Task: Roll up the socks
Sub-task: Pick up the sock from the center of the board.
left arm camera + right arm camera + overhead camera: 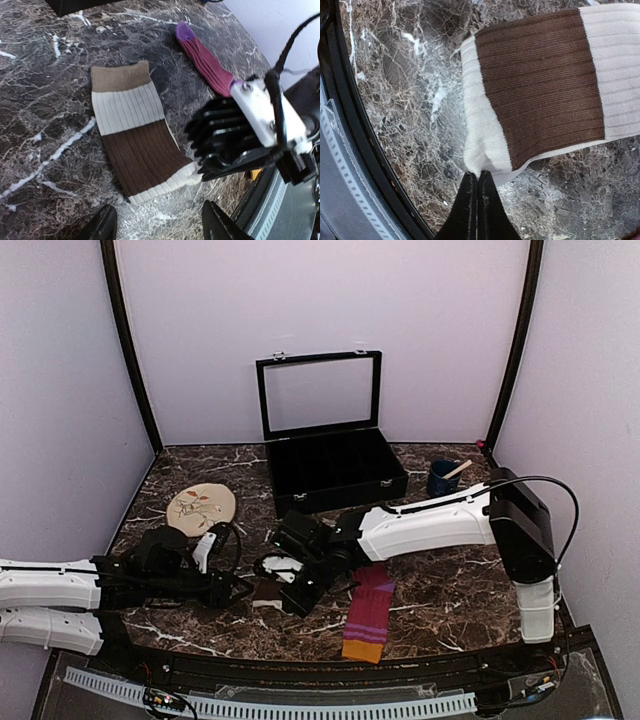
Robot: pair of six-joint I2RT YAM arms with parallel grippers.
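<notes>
The cream sock with brown bands [134,142] lies flat on the marble, its tan cuff pointing away in the left wrist view. My right gripper [476,176] is shut on the white corner of the sock's near end [485,145], and the fabric puckers at the tips. In the left wrist view the same right gripper [201,171] shows as a black block over that corner. My left gripper [160,227] stands open just short of the sock's near edge, nothing between its fingers. The magenta-purple sock [368,612] lies flat to the right, orange cuff toward the front edge. From above, the cream sock [266,592] is mostly hidden under the right gripper.
A black box with its glass lid raised [335,468] stands at the back centre. A round beige floral disc [200,508] lies at the back left, and a dark blue cup [443,478] at the back right. The table's black front rim [350,125] runs close beside the right gripper.
</notes>
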